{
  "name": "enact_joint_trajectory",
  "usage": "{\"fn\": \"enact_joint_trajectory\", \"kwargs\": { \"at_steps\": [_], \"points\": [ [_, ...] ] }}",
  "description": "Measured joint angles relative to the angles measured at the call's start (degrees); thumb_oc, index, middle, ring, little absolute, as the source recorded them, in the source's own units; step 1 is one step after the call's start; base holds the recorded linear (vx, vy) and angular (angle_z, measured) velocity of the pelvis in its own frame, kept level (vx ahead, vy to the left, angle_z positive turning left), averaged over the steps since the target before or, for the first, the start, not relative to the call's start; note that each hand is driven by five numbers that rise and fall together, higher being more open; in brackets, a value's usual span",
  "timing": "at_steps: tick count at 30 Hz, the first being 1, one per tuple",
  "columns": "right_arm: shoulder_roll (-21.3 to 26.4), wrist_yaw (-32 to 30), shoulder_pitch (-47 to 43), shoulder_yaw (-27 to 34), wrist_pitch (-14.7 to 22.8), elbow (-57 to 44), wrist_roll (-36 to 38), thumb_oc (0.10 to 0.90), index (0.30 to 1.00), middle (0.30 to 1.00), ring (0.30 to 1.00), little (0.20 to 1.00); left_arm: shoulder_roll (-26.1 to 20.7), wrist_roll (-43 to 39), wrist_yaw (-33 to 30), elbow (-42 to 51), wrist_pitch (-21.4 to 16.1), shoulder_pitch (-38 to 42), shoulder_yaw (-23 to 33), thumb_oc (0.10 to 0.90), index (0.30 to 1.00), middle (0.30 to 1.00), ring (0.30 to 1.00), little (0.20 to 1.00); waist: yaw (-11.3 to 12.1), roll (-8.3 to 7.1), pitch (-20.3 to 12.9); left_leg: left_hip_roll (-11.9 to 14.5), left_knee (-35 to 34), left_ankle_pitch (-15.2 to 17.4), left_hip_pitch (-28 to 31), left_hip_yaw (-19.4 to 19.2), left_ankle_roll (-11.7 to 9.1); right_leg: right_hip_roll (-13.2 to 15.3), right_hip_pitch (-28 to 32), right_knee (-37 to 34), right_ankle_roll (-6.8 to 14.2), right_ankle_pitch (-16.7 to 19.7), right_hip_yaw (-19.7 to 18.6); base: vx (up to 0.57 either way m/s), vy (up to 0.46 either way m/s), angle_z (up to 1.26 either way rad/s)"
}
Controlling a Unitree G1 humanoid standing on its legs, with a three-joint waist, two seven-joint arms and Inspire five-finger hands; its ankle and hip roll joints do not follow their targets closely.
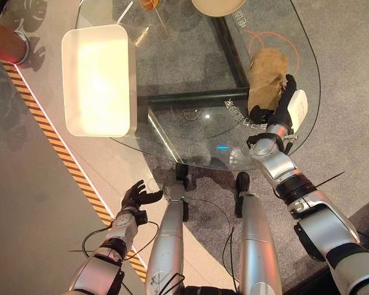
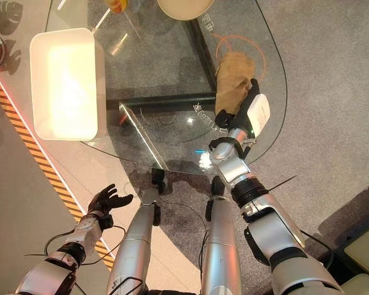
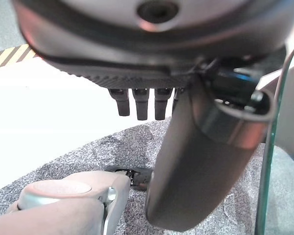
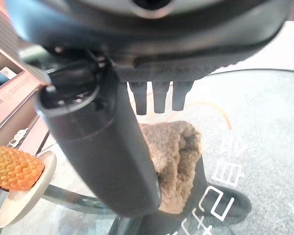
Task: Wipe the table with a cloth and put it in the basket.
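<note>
Right hand [image 1: 281, 109] reached forward, fingers straight, left hand [image 1: 137, 197] low, fingers loosely spread

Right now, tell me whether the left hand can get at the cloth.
Probably not. The left hand hangs open low beside the table, off its near edge, while the cloth lies on the far right of the glass table under the right hand.
</note>
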State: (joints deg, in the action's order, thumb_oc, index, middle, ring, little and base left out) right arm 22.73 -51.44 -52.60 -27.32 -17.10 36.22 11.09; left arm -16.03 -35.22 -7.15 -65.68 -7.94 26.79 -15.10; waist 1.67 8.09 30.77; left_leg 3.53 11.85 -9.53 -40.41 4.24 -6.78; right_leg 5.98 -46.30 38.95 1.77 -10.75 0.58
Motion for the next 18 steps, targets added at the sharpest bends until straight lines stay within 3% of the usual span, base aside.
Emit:
{"fn": "enact_joint_trajectory", "kwargs": {
  "at_steps": [18],
  "points": [
    [-0.18,1.26,-0.71,-2.37,-1.15,1.18,-0.95,0.800,0.900,0.900,0.900,0.900,0.01,0.00,0.00,0.64,0.01,0.04,-0.10,0.800,0.900,0.900,0.900,0.900,0.89,0.00,0.00,0.09,-0.53,-0.07,-0.02,0.30,0.01,0.00,-0.32,0.48,-0.38,-0.51,0.40,0.00,0.000,0.00]
  ]
}}
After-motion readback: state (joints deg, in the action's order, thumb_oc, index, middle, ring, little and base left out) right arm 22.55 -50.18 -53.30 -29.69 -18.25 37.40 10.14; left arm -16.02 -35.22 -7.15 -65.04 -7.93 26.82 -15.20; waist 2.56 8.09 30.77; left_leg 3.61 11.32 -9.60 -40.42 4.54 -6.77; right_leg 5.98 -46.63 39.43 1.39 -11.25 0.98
